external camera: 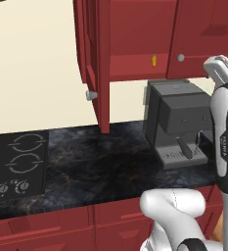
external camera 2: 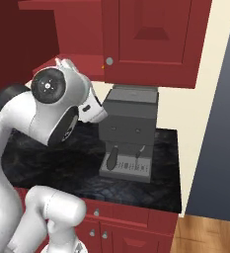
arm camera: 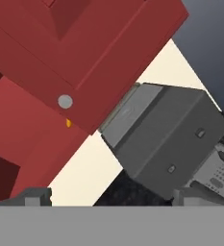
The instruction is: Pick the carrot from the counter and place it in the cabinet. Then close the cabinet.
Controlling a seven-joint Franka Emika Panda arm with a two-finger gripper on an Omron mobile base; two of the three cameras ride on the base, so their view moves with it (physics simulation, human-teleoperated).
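Our white arm (external camera: 223, 142) rises closest to the lens. Inside the cabinet (external camera: 135, 34), on its red shelf, we see the carrot (external camera: 153, 60) end-on, a small orange speck, long axis unclear. Both fingertips (arm camera: 34, 197) sit wide apart, released, holding nothing. Below stands the coffee machine (external camera: 179, 122) on the counter (external camera: 96, 162).

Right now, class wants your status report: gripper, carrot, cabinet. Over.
Gripper raised near cabinet, jaws apart, holding nothing. Carrot already on cabinet shelf. Left door open, not yet shut. Coffee machine directly below.
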